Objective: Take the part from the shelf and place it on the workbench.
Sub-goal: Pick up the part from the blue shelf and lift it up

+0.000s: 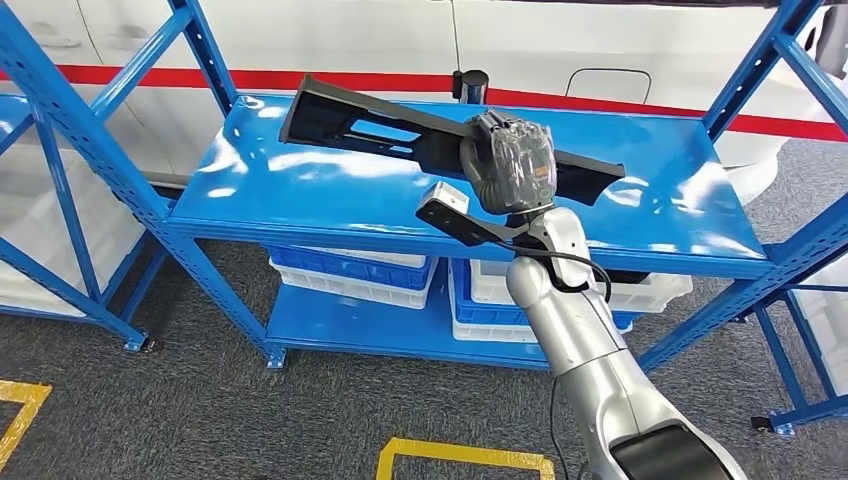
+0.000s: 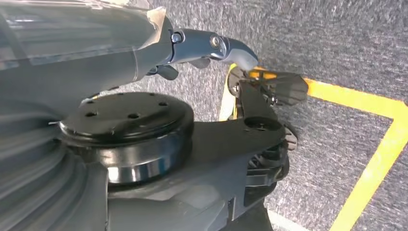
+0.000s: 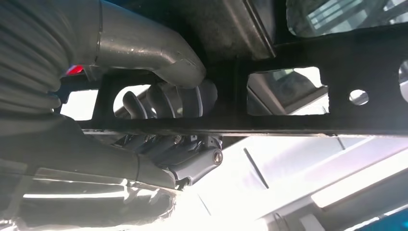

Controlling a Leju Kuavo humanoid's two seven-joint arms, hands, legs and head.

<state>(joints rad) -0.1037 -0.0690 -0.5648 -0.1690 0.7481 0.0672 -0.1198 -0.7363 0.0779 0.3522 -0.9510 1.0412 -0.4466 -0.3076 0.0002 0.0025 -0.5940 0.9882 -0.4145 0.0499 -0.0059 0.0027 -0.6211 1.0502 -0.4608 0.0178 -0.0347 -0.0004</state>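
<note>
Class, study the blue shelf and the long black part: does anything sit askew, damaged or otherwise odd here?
Only the black part is askew: it runs slantwise above the top shelf, its near-left end looking tipped up, because the right hand grips it near the middle. No damage or spill shows.

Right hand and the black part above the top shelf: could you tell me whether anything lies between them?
Nothing; the right hand grips the black part directly, as the right wrist view shows.

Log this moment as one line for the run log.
stage: grasp at shelf | right robot hand: grips long black part | part: tilted in the air above top blue shelf | left robot hand: holds nothing, over floor | workbench: not reached
</note>
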